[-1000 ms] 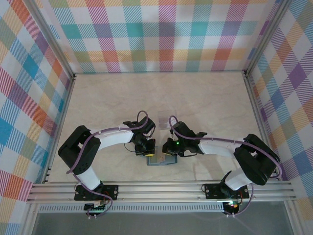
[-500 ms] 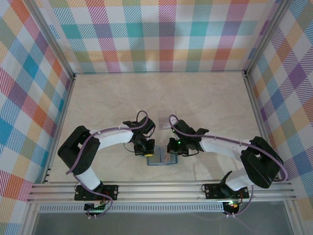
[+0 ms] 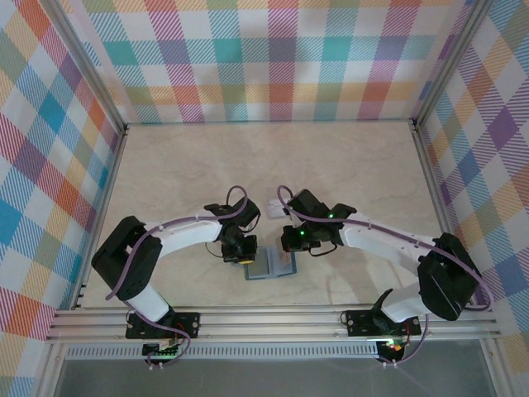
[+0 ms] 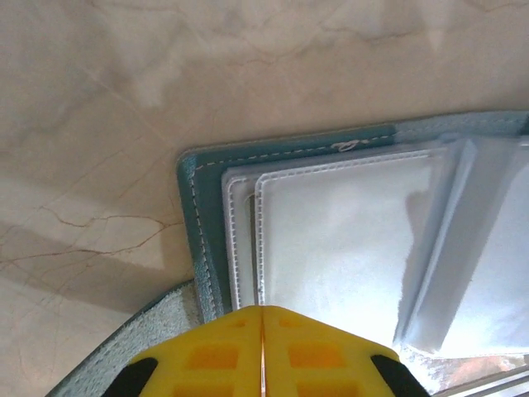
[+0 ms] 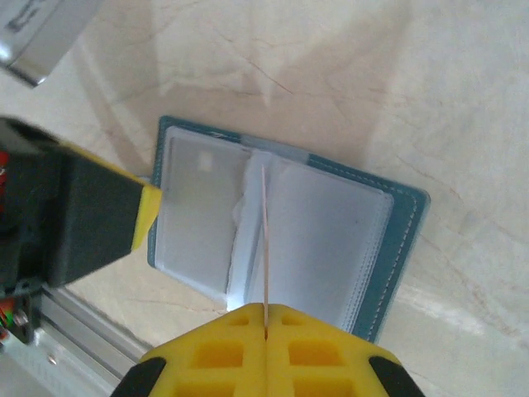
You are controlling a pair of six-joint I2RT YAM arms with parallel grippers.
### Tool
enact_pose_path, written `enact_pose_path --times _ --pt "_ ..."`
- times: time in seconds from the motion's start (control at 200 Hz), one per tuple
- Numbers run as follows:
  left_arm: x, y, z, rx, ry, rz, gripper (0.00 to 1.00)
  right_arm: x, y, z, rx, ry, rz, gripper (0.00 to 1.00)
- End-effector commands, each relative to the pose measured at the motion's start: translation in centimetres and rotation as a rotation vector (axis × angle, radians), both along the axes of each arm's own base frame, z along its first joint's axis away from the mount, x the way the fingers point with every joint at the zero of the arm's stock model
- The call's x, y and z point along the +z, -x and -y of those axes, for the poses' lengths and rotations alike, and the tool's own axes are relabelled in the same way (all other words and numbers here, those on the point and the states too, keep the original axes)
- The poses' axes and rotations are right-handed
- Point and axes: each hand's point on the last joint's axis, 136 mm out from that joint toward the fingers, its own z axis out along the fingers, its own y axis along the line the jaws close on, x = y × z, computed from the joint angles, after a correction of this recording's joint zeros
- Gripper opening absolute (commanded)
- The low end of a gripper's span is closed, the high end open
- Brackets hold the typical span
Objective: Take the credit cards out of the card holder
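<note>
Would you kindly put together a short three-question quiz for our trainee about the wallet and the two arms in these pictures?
1. Fill in: the left fingers, at the edge of the wallet, are ___ (open or shut).
2. What grips the thin card seen edge-on at the wallet's middle? A) the left fingers B) the right fingers C) nothing, it lies flat.
3. True or false: the wallet lies folded shut on the table.

Key: 1 shut; 2 B; 3 false, it lies open with its clear pockets facing up.
</note>
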Motion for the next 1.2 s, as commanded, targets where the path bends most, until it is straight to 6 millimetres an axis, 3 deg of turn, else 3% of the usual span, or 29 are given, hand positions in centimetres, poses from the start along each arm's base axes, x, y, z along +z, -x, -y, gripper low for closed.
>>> enact_pose_path --times 0.0,0.09,0.215,0.365,0.67,1.195 --pt "1.1 0.3 -0.5 -0.009 -0.011 0.031 0.11 1.8 -0.1 0.3 0.235 0.038 0.139 0.00" --pt "1.7 0.0 -0.5 -0.002 -0.004 0.058 0.13 2.0 0.5 0.1 0.426 0.055 0.200 0.00" --pt "2.6 -0.4 -0.7 0.003 0.004 0.100 0.15 2.2 -0.4 1.3 0.641 0.184 0.317 0.00" --pt "3.1 -0.5 -2.4 0.015 -0.050 0.143 0.22 2.6 -1.6 2.1 0.880 0.296 0.446 0.00" --pt "3.7 0.1 -4.8 0.035 -0.095 0.204 0.27 3.0 -5.6 4.1 1.104 0.463 0.500 0.00" --pt "4.2 0.4 -5.9 0.064 -0.116 0.222 0.28 2.7 -12.7 0.9 1.255 0.463 0.466 0.00"
